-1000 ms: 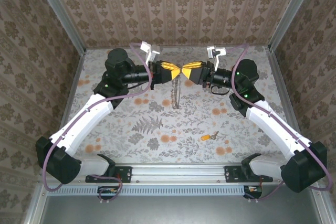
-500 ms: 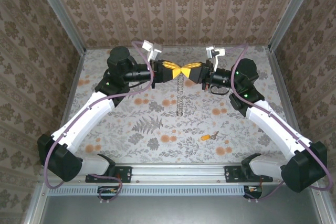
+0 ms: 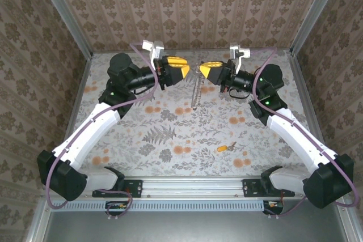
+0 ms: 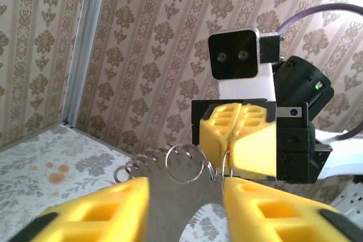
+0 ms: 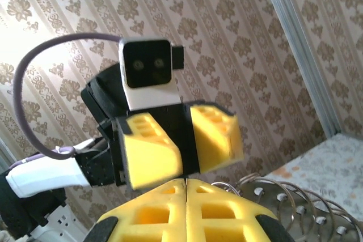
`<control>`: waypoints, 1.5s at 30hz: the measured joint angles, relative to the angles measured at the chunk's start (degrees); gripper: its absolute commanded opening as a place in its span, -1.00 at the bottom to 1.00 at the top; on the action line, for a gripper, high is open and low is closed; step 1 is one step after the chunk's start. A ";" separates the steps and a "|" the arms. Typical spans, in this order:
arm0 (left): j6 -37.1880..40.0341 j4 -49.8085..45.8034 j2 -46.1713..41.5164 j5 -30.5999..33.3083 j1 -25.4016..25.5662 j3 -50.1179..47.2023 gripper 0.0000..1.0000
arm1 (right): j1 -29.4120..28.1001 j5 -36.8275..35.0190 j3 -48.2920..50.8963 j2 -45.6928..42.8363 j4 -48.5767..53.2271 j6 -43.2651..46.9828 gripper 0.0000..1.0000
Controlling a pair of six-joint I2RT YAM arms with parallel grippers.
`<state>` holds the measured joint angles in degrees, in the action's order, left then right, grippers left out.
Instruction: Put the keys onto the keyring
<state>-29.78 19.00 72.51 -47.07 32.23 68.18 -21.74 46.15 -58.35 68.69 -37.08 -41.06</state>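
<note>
The right end effector (image 3: 203, 71) is closed on the top of the keyring (image 3: 195, 89), pinching a link between its yellow fingers. The rest of the chain hangs straight down from that pinch above the counter (image 3: 142, 140). In the left wrist view the keyring's loops (image 4: 184, 164) trail out of the closed seam of the right end effector (image 4: 238, 145). The left end effector (image 3: 182, 72) faces the keyring from its left, just beside it, with its fingers parted and nothing between them. The key (image 3: 225, 148) lies flat on the counter, well apart from the keyring, to the right of its lower end and nearer the arm bases.
</note>
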 measured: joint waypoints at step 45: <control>-5.99 9.75 0.83 -0.90 5.68 -0.59 -0.62 | -0.72 -5.70 0.87 0.76 -15.02 -6.08 -1.00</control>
<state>-35.77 28.75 73.34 -47.97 37.91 67.59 -22.46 40.45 -57.47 69.45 -52.10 -47.13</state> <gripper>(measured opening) 0.188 0.065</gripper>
